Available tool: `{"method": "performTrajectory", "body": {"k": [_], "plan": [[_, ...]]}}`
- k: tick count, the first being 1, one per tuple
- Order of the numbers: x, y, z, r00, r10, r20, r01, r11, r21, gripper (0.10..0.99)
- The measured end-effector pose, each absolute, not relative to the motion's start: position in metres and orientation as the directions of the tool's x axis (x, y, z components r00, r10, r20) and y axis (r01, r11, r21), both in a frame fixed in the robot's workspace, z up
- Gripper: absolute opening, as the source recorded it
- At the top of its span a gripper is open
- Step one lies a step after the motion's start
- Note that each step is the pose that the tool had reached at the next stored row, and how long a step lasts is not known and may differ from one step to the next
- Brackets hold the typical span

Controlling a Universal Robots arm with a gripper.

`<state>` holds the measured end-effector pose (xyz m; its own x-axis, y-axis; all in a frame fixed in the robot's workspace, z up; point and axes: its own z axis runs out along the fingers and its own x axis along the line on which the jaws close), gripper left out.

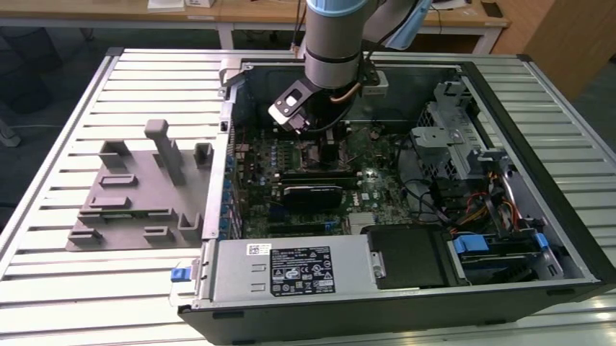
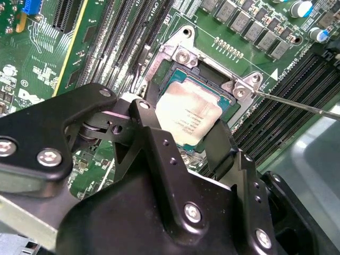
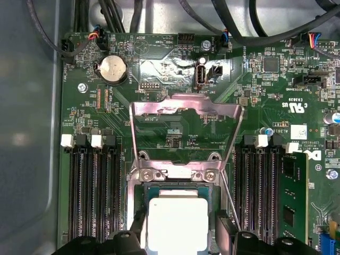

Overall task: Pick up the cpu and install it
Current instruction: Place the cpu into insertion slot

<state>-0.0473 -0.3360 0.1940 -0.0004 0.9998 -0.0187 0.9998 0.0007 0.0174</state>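
In the open socket (image 3: 175, 173), the cpu (image 2: 188, 114) lay unheld, with the open fingers over its opposite edges.

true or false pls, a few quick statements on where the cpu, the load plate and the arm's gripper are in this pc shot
1. The cpu lies in the socket on the motherboard, directly below the gripper. True.
2. A metal plate is closed over the cpu. False: the load plate is swung open, and the cpu's shiny top is uncovered.
3. The cpu rests on the stand outside the case. False: the grey holder blocks sit beside the computer case, and the cpu is inside it.
4. A round coin battery sits on the motherboard. True.
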Motion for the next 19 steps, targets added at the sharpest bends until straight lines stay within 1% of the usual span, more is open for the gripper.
{"method": "performTrajectory", "body": {"k": [8, 13, 15, 17, 18, 19], "plan": [[-0.047, -0.336, 0.208, 0.0, 1.0, -0.019, 1.0, 0.001, 0.017, 0.616], [-0.047, -0.336, 0.208, 0.0, 1.0, -0.018, 1.0, 0.001, 0.017, 0.616], [-0.047, -0.336, 0.208, 0.0, 1.0, -0.018, 1.0, 0.001, 0.017, 0.6], [-0.047, -0.336, 0.208, 0.0, 1.0, -0.018, 1.0, 0.001, 0.017, 0.478], [-0.047, -0.336, 0.208, 0.0, 1.0, -0.018, 1.0, 0.001, 0.017, 0.478], [-0.047, -0.336, 0.208, 0.0, 1.0, -0.018, 1.0, 0.001, 0.017, 0.42]]}}
